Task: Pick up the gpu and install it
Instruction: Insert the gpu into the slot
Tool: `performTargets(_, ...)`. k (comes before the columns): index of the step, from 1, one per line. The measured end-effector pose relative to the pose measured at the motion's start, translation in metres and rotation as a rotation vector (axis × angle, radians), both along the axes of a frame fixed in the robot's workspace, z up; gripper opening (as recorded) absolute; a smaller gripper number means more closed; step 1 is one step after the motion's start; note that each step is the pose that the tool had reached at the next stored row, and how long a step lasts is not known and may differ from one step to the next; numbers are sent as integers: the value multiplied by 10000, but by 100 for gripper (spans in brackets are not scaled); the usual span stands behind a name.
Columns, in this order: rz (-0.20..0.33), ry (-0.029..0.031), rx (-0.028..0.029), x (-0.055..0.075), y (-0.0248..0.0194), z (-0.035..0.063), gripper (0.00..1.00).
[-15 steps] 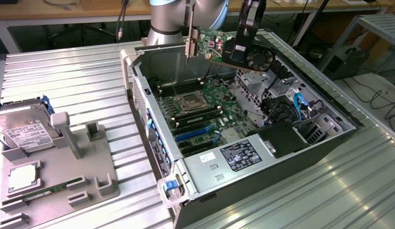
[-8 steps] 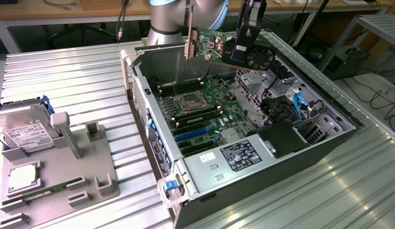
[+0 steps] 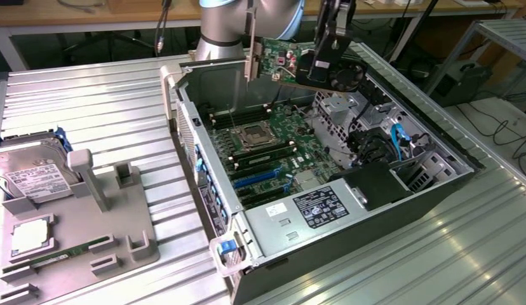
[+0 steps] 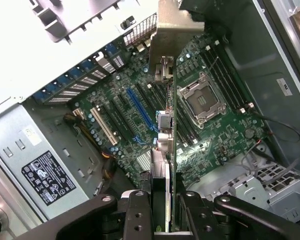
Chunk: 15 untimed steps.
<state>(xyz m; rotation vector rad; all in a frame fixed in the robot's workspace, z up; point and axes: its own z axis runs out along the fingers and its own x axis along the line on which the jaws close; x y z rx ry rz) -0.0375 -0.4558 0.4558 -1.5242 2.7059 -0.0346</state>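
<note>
Gripper: black two-finger gripper [image 4: 165, 212], clamped from both sides on the card.
Gpu: flat green circuit card with black round fan and silver metal bracket [image 4: 165, 165], held edge-on between the fingers, bracket end farthest from the gripper.
Below: green motherboard [image 4: 140, 115], apart from the card.
Around: open grey metal computer case [image 3: 188, 121], lying on a ribbed metal table [image 3: 93, 108].
</note>
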Motion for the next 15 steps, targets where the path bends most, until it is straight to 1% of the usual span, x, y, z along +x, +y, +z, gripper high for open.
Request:
performTargets(2, 75, 0, 0, 1, 0, 0, 27)
performTargets(15, 110, 0, 1, 1, 0, 0, 27)
